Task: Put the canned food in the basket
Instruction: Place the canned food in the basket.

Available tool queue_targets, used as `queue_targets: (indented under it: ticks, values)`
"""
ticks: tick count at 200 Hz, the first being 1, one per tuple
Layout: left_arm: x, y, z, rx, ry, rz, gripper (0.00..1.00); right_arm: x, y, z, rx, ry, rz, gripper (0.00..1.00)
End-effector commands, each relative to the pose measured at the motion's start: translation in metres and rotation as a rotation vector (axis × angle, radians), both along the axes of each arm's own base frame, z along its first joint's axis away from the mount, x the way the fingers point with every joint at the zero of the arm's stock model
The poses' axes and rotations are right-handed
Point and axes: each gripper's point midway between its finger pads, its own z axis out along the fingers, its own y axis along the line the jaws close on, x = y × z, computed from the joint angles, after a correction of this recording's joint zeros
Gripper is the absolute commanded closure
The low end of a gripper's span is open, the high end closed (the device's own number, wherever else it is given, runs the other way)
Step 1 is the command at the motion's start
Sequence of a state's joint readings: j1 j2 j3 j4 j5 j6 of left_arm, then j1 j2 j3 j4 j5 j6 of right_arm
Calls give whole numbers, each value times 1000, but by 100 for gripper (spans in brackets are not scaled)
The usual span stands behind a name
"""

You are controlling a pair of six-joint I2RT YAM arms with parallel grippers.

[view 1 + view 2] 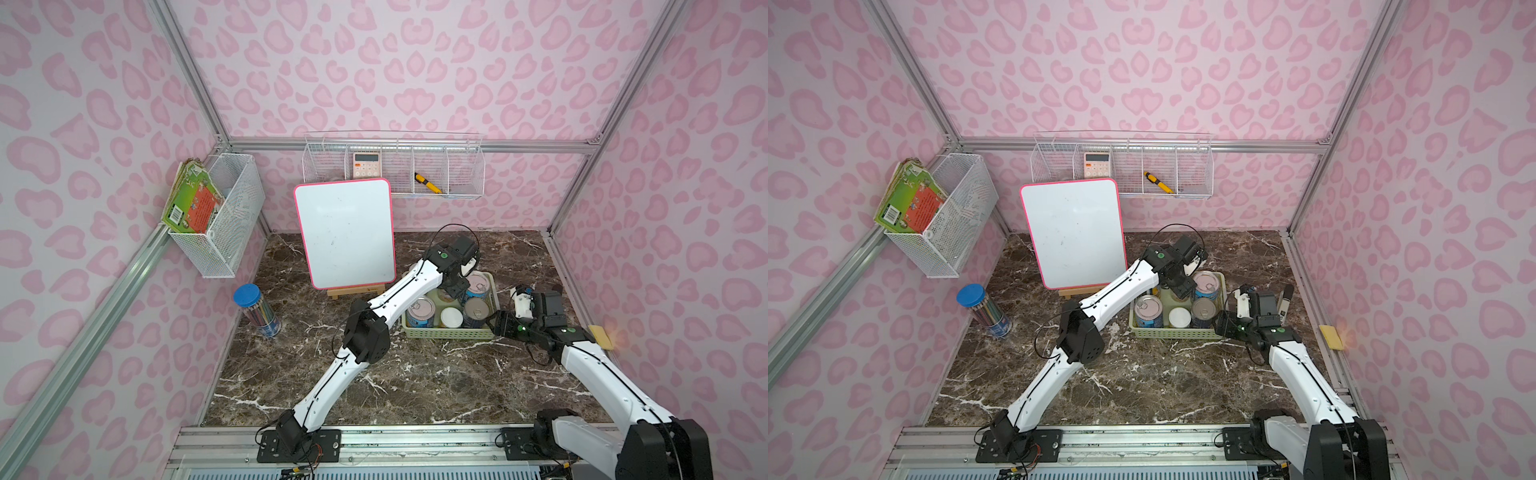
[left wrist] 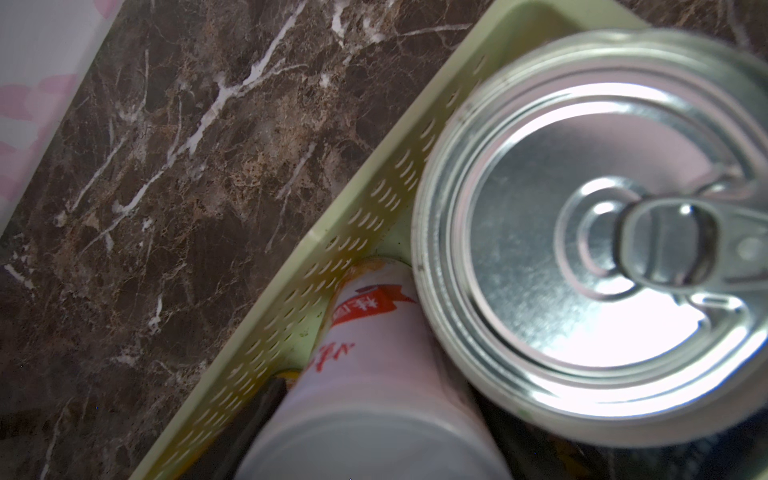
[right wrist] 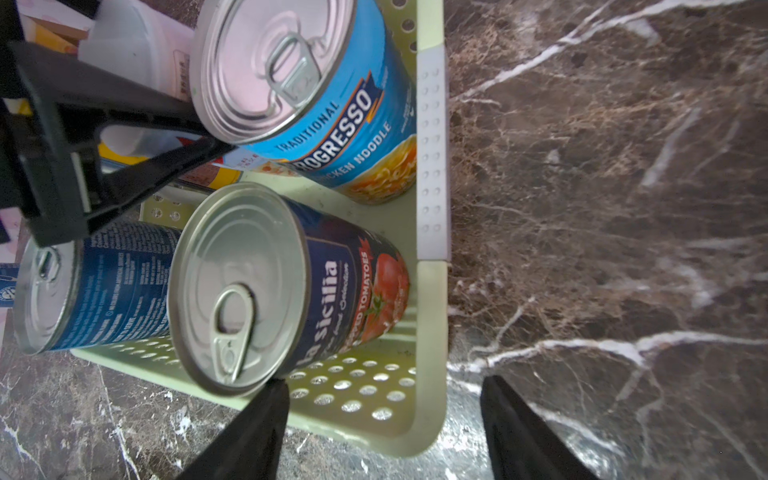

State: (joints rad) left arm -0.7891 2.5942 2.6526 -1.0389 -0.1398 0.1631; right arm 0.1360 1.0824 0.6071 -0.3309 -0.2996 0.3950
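Observation:
The pale green basket (image 1: 444, 334) (image 1: 1175, 333) stands right of the floor's middle and holds several cans. Three silver-topped cans show in the right wrist view: a light blue one (image 3: 332, 116), a tomato one (image 3: 291, 291) and a dark blue one (image 3: 104, 282). A white-lidded can (image 1: 451, 318) stands at the front. My left gripper (image 1: 455, 289) (image 2: 382, 419) reaches down into the basket, shut on another white-lidded can (image 2: 374, 365) close to the perforated wall (image 2: 374, 199). My right gripper (image 1: 536, 291) (image 3: 382, 415) is open and holds nothing, beside the basket's right end.
A pink-framed whiteboard (image 1: 345, 232) on a small easel stands just left of the basket. A blue-lidded jar of pencils (image 1: 255, 309) is at the far left. White wire baskets (image 1: 395, 166) hang on the walls. A yellow sponge (image 1: 602, 336) lies by the right rail.

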Motion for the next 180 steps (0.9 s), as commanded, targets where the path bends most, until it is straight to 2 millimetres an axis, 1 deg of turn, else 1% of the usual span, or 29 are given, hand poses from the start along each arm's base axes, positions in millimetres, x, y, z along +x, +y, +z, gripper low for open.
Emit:
queue_targets:
  ticks: [1,27,39,45,50,57,60,63,70,86,129,151,180]
  values:
    - [32,25,10,88,-137,82,92,2,2,1,5,-14,8,24]
    - [30,26,10,88,-125,82,92,2,3,-1,5,-10,8,24]
    - [29,25,8,86,-121,79,87,2,3,-1,4,-9,9,23]
    - [29,25,7,87,-120,77,80,2,4,-1,6,-10,11,23]
    - [30,25,6,86,-120,78,69,1,4,-2,5,-9,10,22]
    - [30,25,5,86,-120,83,48,2,3,-1,4,-11,9,22]
    - [30,25,4,87,-121,85,42,2,4,-2,4,-11,10,22]
    - [31,25,5,84,-125,88,37,1,4,-2,4,-9,10,22]
    - [31,24,6,81,-125,89,32,1,4,-2,5,-8,12,22]
    - [31,24,7,76,-134,93,22,1,5,-4,5,-5,13,21]
    - [35,23,21,60,-170,103,8,1,6,-4,10,-6,17,21]
    - [34,19,28,35,-181,98,4,0,6,-5,12,-6,17,21]
    - [29,10,39,-4,-190,82,3,1,6,-3,13,-15,17,20]
